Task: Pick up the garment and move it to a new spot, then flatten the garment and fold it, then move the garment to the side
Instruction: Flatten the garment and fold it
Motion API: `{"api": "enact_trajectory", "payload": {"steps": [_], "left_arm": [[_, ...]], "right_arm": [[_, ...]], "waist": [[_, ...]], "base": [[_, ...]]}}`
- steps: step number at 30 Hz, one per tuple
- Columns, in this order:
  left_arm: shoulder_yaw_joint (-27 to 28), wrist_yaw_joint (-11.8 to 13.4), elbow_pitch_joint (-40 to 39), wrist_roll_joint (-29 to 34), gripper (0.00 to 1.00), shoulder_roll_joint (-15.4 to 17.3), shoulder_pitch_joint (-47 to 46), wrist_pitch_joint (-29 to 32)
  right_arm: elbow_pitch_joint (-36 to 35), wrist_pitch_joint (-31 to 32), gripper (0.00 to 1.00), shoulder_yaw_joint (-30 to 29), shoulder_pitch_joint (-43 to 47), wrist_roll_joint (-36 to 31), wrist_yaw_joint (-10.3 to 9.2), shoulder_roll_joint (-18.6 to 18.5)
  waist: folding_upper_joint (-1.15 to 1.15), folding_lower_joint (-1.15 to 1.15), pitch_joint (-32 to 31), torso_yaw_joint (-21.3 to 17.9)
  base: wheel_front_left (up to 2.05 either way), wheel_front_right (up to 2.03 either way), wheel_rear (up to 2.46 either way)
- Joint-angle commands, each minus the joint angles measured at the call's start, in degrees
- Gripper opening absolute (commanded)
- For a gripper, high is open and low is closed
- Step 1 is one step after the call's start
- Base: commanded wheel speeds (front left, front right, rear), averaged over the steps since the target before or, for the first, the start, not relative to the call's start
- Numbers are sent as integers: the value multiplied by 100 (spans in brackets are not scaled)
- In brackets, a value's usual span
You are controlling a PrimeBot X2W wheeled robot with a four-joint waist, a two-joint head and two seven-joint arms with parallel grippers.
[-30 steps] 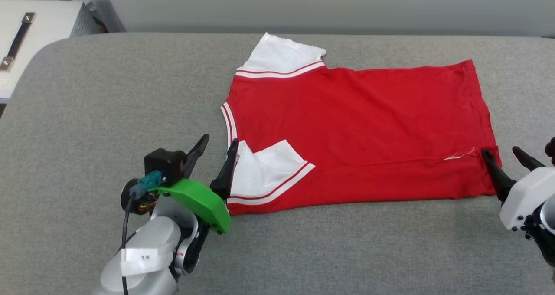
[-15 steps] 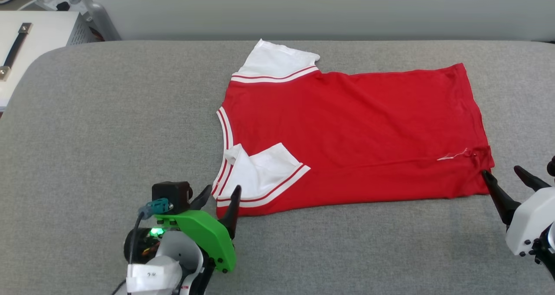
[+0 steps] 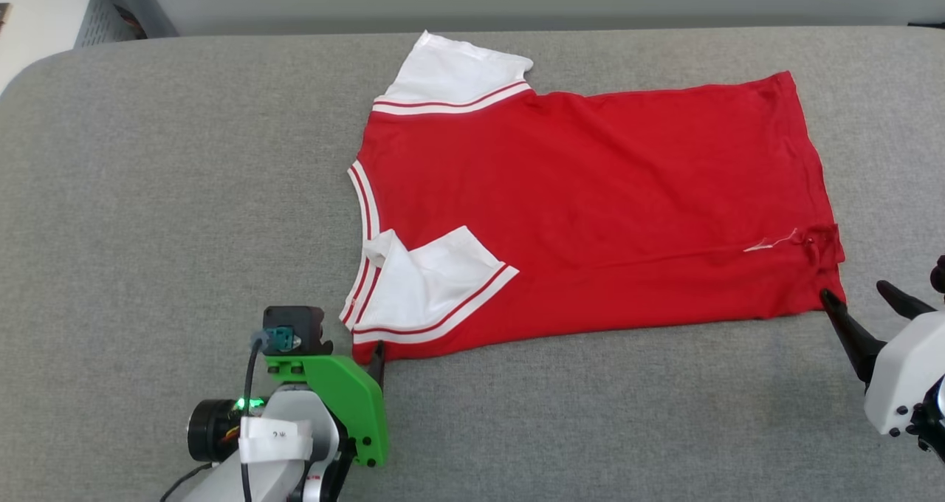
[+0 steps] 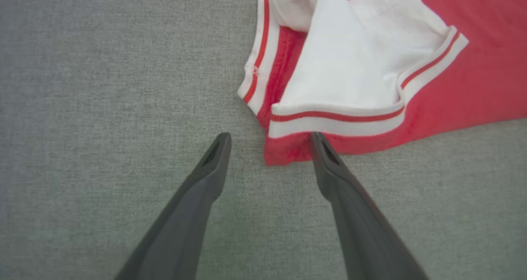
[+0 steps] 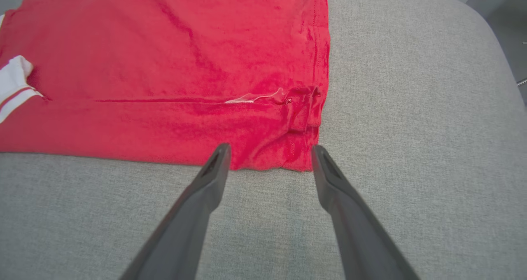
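so far the shirt point(image 3: 590, 207) is spread flat on the pad point(image 3: 148, 192), near edge folded in. its shoulder corner is framed by the tips of the left claw point(image 4: 269, 136), its hem corner by those of the right claw point(image 5: 270, 147); both are held wide, empty. further folds and the move aside are judged left.

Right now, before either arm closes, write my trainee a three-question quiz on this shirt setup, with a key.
1. True or false: the left gripper is shut on the red jersey T-shirt.
2. The near white sleeve is: A spread outward; B folded in over the red body; C hanging off the grey padded surface.
3. Which gripper sits at the shirt's hem corner?
Key: 1 false, its jaws stand open at the shoulder corner. 2 B. 3 the right gripper, also open.
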Motion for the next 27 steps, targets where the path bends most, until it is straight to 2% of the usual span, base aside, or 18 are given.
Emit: {"api": "enact_trajectory", "payload": {"steps": [1, 10, 13, 14, 15, 18, 22, 27], "left_arm": [[45, 50, 27, 71, 100, 15, -125, 3], [4, 78, 321, 19, 100, -8, -277, 236], [-65, 6, 486, -62, 100, -46, -313, 414], [-111, -44, 559, -106, 54, -62, -320, 517], [-143, -83, 610, -143, 0, -78, -323, 590], [-228, -206, 729, -225, 0, -115, -335, 742], [-162, -265, 710, -230, 0, -176, -362, 515], [35, -171, 313, -183, 0, -137, -309, 125]], "right_arm": [[-45, 8, 100, -28, 33, -39, -6, 26], [-70, -44, 100, -15, -5, -57, -6, 31], [-53, -71, 100, -9, -36, -62, -6, 26], [-44, -78, 100, -5, -47, -65, -6, 23], [-35, -82, 100, -2, -54, -67, -6, 20], [6, -77, 100, 10, -69, -78, -6, 5], [115, 30, 100, -33, -75, -131, -6, -26], [322, 425, 100, -176, -167, -253, -6, 12]], "waist": [[0, 0, 75, -44], [0, 0, 304, -150], [0, 0, 360, -167], [0, 0, 376, -168], [0, 0, 383, -165], [0, 0, 369, -147], [0, 0, 272, -74], [0, 0, 140, 38]], "base": [[0, 0, 0], [0, 0, 0], [0, 0, 0], [0, 0, 0], [0, 0, 0], [0, 0, 0], [0, 0, 0], [0, 0, 0]]}}
